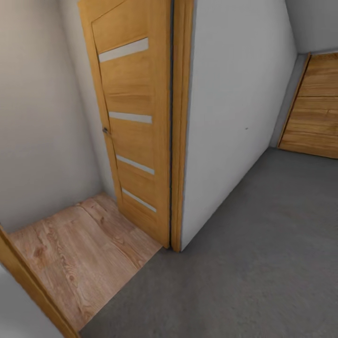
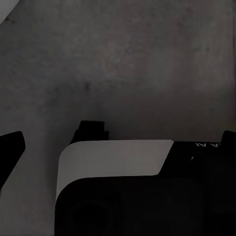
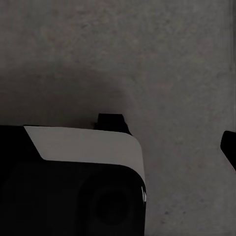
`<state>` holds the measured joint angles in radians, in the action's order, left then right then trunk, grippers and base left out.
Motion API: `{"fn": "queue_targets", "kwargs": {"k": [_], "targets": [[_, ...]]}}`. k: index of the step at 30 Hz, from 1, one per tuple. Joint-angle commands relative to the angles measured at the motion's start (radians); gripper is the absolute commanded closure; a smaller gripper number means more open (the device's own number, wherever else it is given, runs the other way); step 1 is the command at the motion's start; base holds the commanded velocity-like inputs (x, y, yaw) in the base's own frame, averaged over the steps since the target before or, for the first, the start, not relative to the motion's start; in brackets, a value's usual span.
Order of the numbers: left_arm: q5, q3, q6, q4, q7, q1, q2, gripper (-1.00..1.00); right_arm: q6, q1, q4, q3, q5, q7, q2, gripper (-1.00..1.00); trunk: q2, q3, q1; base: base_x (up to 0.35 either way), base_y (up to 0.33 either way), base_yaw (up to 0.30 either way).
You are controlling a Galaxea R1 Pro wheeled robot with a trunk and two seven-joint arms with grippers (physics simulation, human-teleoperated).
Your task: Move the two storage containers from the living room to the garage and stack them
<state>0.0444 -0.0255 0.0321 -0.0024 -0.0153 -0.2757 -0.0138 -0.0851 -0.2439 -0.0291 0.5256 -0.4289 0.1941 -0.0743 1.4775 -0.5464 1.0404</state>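
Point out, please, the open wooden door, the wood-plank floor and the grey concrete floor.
Wooden door (image 1: 136,141), head view: middle of its panel.
Wood-plank floor (image 1: 80,253), head view: bare planks beside the door.
Grey concrete floor (image 1: 244,263), head view: open patch.

Honey-wood door (image 1: 134,126) with pale stripes; mottled grey floor (image 1: 263,263).

Dark grey mottled concrete floor (image 3: 162,59) lies beneath the robot's black-and-white base (image 3: 73,182), dimly lit.

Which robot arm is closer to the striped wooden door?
Left, probably. The striped door stands left of middle in the head view, the left arm's side; the right arm's side faces the white wall. Both wrist views look down on grey floor.
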Motion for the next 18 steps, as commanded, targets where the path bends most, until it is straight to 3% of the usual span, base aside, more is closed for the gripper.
{"fn": "queue_targets", "kwargs": {"k": [1,7,11,18], "targets": [[0.005,-0.002,0.003,0.001,-0.002,0.0,0.0,-1.0,-0.005,-0.001,-0.003,0.008,-0.01,0.001,-0.001,-1.0,0.0,-0.001,0.0,0.012,0.0,-0.246],[0.005,-0.002,0.003,0.001,-0.002,0.0,0.0,-1.0,-0.005,-0.001,-0.003,0.008,-0.01,0.001,-0.001,-1.0,0.0,-0.001,0.0,0.004,0.0,-0.234],[0.005,-0.002,0.002,0.001,-0.002,0.0,0.001,-1.0,-0.005,0.0,-0.003,0.008,-0.01,0.001,-0.001,-1.0,0.0,-0.001,0.0,0.046,0.0,-0.087],[0.005,-0.002,0.002,0.001,-0.002,0.0,0.001,-1.0,-0.005,-0.001,-0.003,0.008,-0.01,0.0,-0.001,-1.0,0.0,-0.001,0.0,0.245,0.0,-0.013]]}}
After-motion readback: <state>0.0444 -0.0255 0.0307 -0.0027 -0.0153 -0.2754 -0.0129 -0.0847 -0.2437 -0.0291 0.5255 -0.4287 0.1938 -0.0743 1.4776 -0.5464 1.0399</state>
